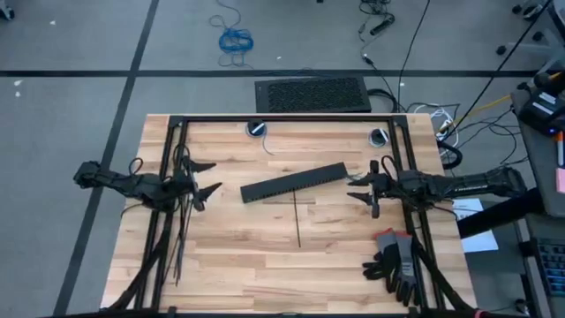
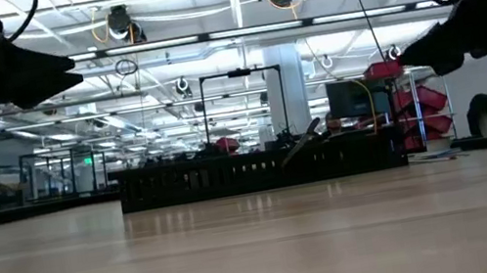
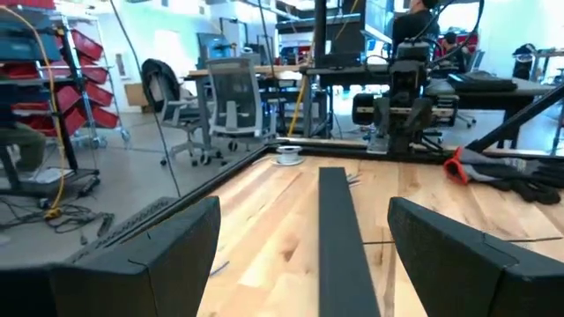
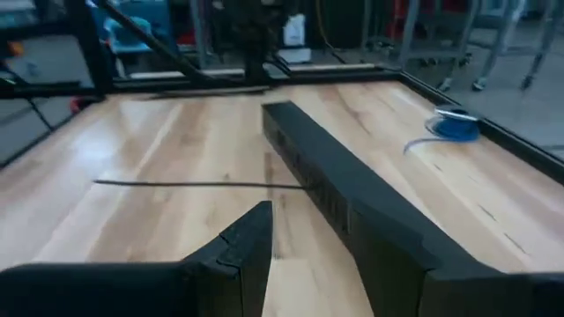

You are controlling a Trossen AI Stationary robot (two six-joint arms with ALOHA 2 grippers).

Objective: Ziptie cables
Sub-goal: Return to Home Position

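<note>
Nearest, dark fingers [image 3: 150,255] of the left gripper [image 1: 215,177], spread wide and empty, hanging over the left side of the table [image 1: 229,256]. Opposite, right gripper [image 1: 351,187], likewise spread and empty, over the right side. Between them, closed black cable duct [image 1: 294,182], askew mid-table. One ziptie [image 1: 298,225] sticking up off the wood, one end meeting the duct. Cables on the floor beyond the table. Grey gloves [image 1: 395,261] near the right front corner.

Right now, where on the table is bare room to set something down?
Bare wood between the long flat black bar, the thin dark ziptie and the left gripper; also beyond the bar, between two small round rolls. Crowded: the corner by the right gripper, where grey-black gloves lie.
</note>
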